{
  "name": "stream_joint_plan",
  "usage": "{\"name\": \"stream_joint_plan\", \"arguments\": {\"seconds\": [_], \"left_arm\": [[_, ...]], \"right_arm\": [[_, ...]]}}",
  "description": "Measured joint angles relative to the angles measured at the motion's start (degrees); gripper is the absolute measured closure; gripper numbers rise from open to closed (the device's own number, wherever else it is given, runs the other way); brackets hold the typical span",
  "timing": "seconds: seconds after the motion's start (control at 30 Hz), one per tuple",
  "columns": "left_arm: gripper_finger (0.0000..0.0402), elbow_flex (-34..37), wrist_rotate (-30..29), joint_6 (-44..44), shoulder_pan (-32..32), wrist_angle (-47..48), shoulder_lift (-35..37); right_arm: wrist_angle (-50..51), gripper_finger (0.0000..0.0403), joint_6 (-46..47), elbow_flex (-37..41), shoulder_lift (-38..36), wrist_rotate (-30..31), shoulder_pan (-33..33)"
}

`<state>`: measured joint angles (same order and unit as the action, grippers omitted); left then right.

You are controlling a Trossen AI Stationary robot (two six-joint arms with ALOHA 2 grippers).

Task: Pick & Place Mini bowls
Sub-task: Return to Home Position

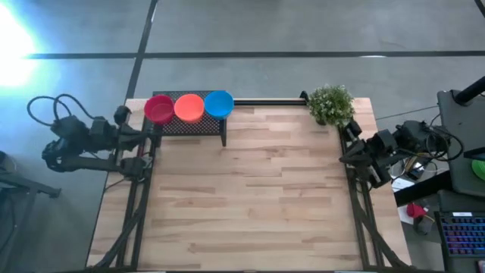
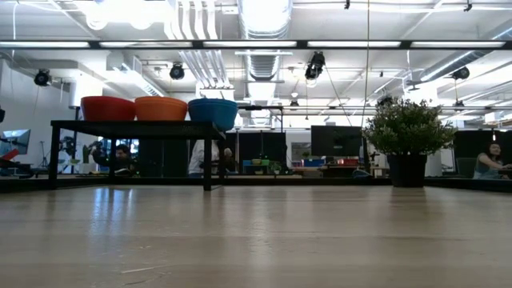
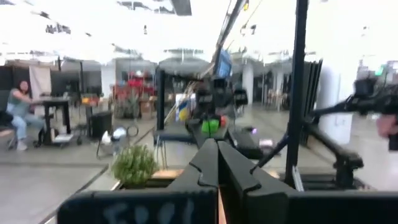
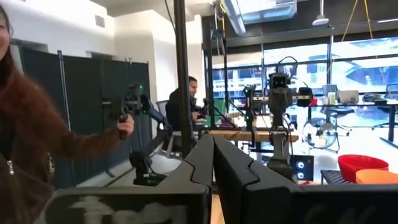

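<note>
Red stack, orange stack and blue stack of mini bowls sit side by side, touching, on the black shelf at the far-left part of the tabletop. Bowl count per stack is unreadable. From above each stack reads as one disc, and the low view gives only the outer walls. Right wrist view catches just a red rim and a sliver of orange, cut by the frame edge.

Left arm is folded outside the tabletop's left edge, right arm outside the right edge. From above both tools are lost in dark linkage. The wrist views settle it: left tool has its fingers pressed together, and so does the right tool.

Tabletop is light plank wood. Potted plant stands at its far-right corner. Floor is grey concrete with dark seams.

Low view shows an open office beyond: ceiling ducts, strip lights, monitors, people seated far back. Right wrist view has a person close by in a fuzzy brown sleeve, hand around something dark, with another person seated behind. Left wrist view is blurred and shows the plant and one seated person.
</note>
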<state>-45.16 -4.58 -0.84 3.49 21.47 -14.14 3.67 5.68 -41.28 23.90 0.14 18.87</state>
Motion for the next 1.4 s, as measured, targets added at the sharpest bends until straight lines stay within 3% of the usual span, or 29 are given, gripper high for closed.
{"name": "stream_joint_plan", "arguments": {"seconds": [0.53,0.8,1.13,1.4], "left_arm": [[0.0401,8.9,0.4,1.0,0.0,-4.8,13.8],[0.0402,8.9,0.2,-0.1,0.0,-5.1,13.8],[0.0402,9.4,0.5,-0.3,0.0,-3.7,13.9],[0.0402,16.3,0.8,2.4,0.0,-5.0,14.0]], "right_arm": [[-4.2,0.0394,-2.8,10.0,-14.9,1.4,0.0],[-4.6,0.0394,-2.9,14.3,-23.8,1.4,0.0],[-6.1,0.0394,-4.5,17.0,-23.3,1.8,0.0],[-13.9,0.0394,-5.0,24.8,-23.8,1.5,0.0]]}}
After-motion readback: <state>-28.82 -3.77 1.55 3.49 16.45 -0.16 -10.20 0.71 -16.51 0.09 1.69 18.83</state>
